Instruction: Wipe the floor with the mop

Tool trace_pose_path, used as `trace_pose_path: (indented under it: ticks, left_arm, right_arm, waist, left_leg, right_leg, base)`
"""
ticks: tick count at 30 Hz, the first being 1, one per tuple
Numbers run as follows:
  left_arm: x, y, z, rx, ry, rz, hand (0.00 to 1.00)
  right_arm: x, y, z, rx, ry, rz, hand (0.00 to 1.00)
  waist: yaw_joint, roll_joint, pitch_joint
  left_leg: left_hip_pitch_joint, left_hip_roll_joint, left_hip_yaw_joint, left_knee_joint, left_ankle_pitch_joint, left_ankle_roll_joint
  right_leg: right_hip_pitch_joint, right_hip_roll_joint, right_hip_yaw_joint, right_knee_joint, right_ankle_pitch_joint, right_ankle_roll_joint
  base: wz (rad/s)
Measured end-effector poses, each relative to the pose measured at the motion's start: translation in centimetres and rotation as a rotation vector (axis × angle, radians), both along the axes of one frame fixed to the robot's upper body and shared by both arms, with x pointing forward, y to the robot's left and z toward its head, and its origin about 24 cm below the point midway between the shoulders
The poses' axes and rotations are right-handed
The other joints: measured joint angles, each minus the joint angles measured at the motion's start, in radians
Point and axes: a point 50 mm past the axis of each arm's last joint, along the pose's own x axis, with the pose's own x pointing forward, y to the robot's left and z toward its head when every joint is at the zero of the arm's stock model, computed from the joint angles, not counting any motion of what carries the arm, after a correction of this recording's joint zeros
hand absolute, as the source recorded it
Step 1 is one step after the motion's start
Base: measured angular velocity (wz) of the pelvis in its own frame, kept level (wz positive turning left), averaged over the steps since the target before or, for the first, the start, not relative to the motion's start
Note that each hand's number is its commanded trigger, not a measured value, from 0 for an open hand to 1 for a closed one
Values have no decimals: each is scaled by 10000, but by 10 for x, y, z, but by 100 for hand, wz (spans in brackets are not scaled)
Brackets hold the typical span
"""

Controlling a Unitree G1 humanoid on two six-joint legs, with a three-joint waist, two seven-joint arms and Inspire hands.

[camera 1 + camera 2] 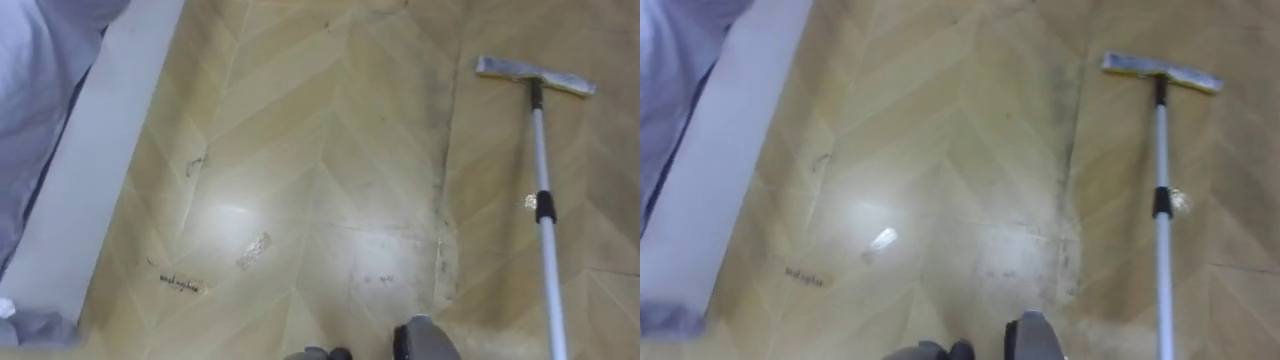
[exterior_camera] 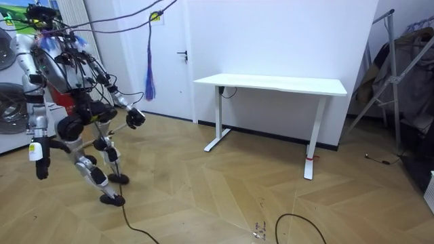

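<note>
A flat mop lies on the wooden floor ahead of me to the right. Its pale head [image 1: 535,76] is farthest from me. The white pole [image 1: 543,200] runs back towards the lower right edge of the left eye view, with a black collar halfway along. In the room view I stand upright at the room view's left. One hand [image 2: 135,118] is held out in front at waist height and the other hand [image 2: 39,165] hangs low by my leg. I cannot tell from there which hand is which.
A white panel [image 1: 100,160] with lavender cloth [image 1: 40,70] above it runs along my left. Dark smudges [image 1: 440,200] mark the floor. The room view shows a white desk [image 2: 271,85], a door behind me, a drying rack [image 2: 393,61] and a loose cable [image 2: 298,227].
</note>
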Motion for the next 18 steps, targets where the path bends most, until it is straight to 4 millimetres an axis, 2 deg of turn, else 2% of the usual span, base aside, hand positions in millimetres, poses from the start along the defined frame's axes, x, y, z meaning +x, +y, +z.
trace_pose_path:
  ticks: [1,2,3,4,5,6,7,8,9,10,11,12,13,14,15,16,17,18]
  left_arm:
    - [-4,0,0,23,175,58,0]
    - [-7,0,-1,85,328,98,0]
    - [-8,1,-1,190,377,196,0]
    - [-8,2,0,230,392,209,0]
    - [-9,2,0,328,468,207,0]
    - [-10,3,0,429,525,275,0]
    - [-10,4,0,444,516,290,0]
    - [-8,6,1,509,409,341,0]
    - [-6,8,2,569,317,314,0]
    - [-2,12,4,659,130,268,0]
    - [-2,14,4,704,71,246,0]
    - [-2,14,5,706,71,223,0]
    - [-6,13,4,600,137,234,0]
    - [-7,13,4,475,150,266,0]
    - [-7,14,4,480,163,273,0]
    - [-8,16,4,432,212,281,0]
    - [-4,15,4,289,100,222,0]
    - [1,14,4,140,8,132,0]
  right_arm:
    - [-1,2,0,71,194,-6,100]
    - [2,0,1,33,273,-52,100]
    - [14,-3,3,-109,120,-26,100]
    - [22,-6,4,-195,-15,-7,100]
    - [41,-13,9,-379,-394,64,100]
    - [67,-18,15,-560,-953,214,100]
    - [82,-21,19,-639,-1304,329,100]
    - [116,-24,30,-794,-2106,637,100]
    - [133,-24,35,-830,-2584,749,100]
    - [162,-24,47,-916,-3469,1005,100]
    - [188,-22,58,-879,-4485,1243,100]
    - [199,-20,63,-829,-4877,1353,100]
    - [215,-17,71,-654,-5442,1386,100]
    - [218,-17,73,-483,-5546,1223,100]
    - [214,-17,71,-412,-5435,1152,100]
    - [201,-19,64,-335,-5093,1048,100]
    - [188,-24,59,-328,-4784,961,100]
    - [176,-28,54,-319,-4466,934,100]
  waist:
    - [-22,-152,26]
    - [-15,-218,15]
    - [-3,-286,31]
    - [-1,-321,48]
    - [79,-346,57]
    - [214,-525,66]
    - [315,-611,64]
    - [505,-846,77]
    - [608,-943,88]
    - [653,-1115,150]
    - [854,-1165,212]
    - [964,-1222,242]
    - [998,-1233,242]
    - [995,-1206,225]
    - [984,-1222,240]
    - [938,-1265,154]
    - [900,-1274,140]
    - [931,-1278,137]
  left_leg:
    - [281,-99,-158,16,-216,-80]
    - [396,-124,-285,257,-488,-174]
    - [321,-108,-308,780,-701,-410]
    - [153,-75,-249,1359,-722,-505]
    - [-403,115,-69,2846,-526,-880]
    - [-919,336,204,4269,9,-1358]
    - [-1165,442,311,4853,380,-1462]
    - [-1593,583,447,5675,1016,-1527]
    - [-1813,664,507,5827,992,-1503]
    - [-2354,871,542,5850,886,-1394]
    - [-2798,1107,570,5360,801,-1280]
    - [-2961,1128,535,4905,801,-1281]
    - [-3177,1117,333,3566,828,-1319]
    - [-3199,1126,337,1993,1019,-1330]
    - [-3179,1091,390,1667,1499,-1114]
    - [-2971,933,509,1437,1775,-868]
    - [-2716,755,665,1400,1613,-493]
    - [-2526,621,875,1401,1434,-220]
  right_leg:
    - [160,-97,-327,-445,158,-122]
    - [283,-224,-419,-201,265,-231]
    - [285,-336,-577,181,223,-292]
    - [269,-412,-671,416,181,-341]
    - [247,-435,-795,1014,-200,-428]
    - [237,-449,-795,1584,-638,-541]
    - [237,-444,-792,1781,-824,-587]
    - [248,-440,-774,2069,-1056,-794]
    - [255,-412,-758,2165,-1186,-812]
    - [320,-342,-759,2289,-1324,-742]
    - [534,-280,-801,2245,-1410,-799]
    - [674,-287,-828,2188,-1460,-824]
    - [1022,-303,-907,2009,-1602,-759]
    - [1437,-408,-1052,1831,-1820,-634]
    - [1687,-490,-1089,1764,-1953,-543]
    - [2060,-658,-1096,1637,-2171,-257]
    - [2292,-808,-921,1574,-2294,-48]
    - [2352,-903,-680,1787,-2281,35]
  base:
    - [9]
    - [24]
    - [29]
    - [28]
    - [20]
    - [11]
    - [-5]
    - [-5]
    - [6]
    - [6]
    - [0]
    - [-7]
    - [11]
    - [25]
    - [46]
    - [53]
    - [45]
    - [21]
